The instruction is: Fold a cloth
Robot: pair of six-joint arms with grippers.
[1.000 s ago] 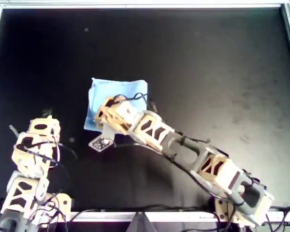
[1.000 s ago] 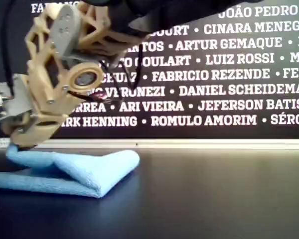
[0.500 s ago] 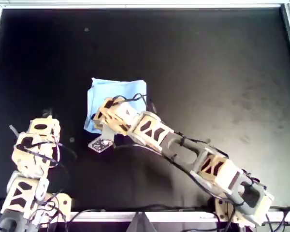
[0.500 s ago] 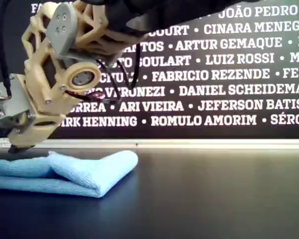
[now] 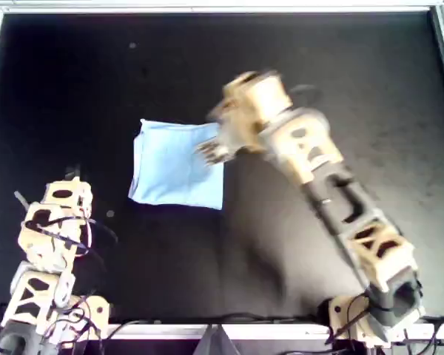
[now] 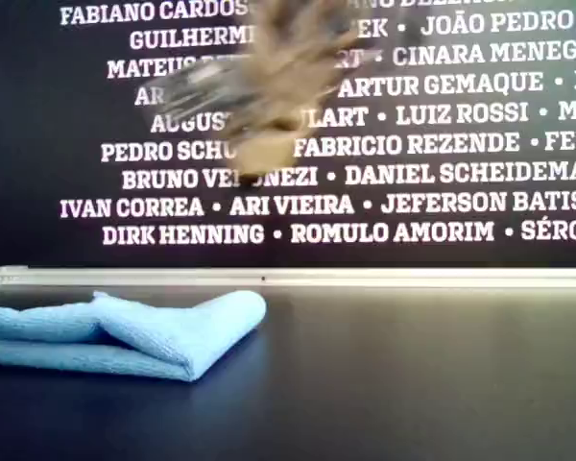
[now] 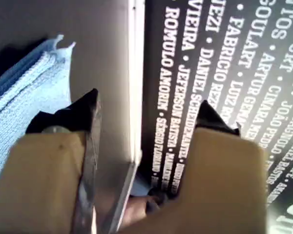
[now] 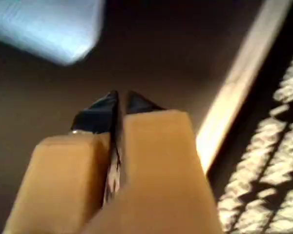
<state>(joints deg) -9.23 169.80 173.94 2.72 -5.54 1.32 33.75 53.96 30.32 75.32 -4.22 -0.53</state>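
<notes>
Cloth [image 5: 176, 164] folded on black table [image 5: 355, 74]; right gripper [image 5: 206, 151] clenched, empty, raised beside it; left gripper [image 7: 149, 100] spread, empty.

Left gripper [image 7: 145, 109] open, its two dark-tipped tan fingers [image 7: 85, 114] spread wide, nothing between them. Folded light-blue cloth [image 7: 24, 92] lies on the dark desk [image 7: 49, 19] beside one finger, layered edge and a frayed corner showing. Past a pale rail [image 7: 136, 73], a black wall with white names [image 7: 219, 53].
</notes>
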